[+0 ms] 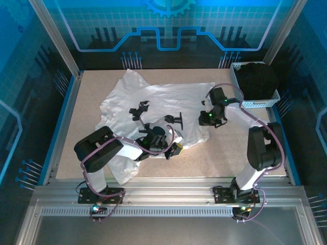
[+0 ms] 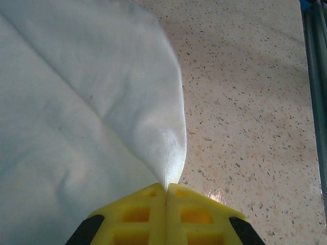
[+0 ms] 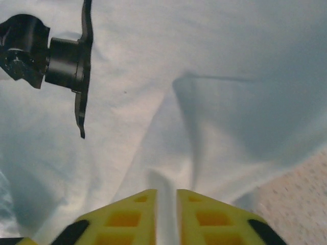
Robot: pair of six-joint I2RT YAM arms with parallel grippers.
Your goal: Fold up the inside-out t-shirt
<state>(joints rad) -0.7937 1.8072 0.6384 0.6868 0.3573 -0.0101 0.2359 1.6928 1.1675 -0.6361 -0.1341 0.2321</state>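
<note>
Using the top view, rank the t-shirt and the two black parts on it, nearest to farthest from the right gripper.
1. t-shirt, directly under the right gripper.
2. right black part, just to its left.
3. left black part, farther left.

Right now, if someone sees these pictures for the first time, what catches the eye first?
The white t-shirt lies spread across the middle of the table, with small black parts on it. The left gripper pinches its near edge with yellow fingers shut; a white basket at the far right corner holds a black garment.
</note>
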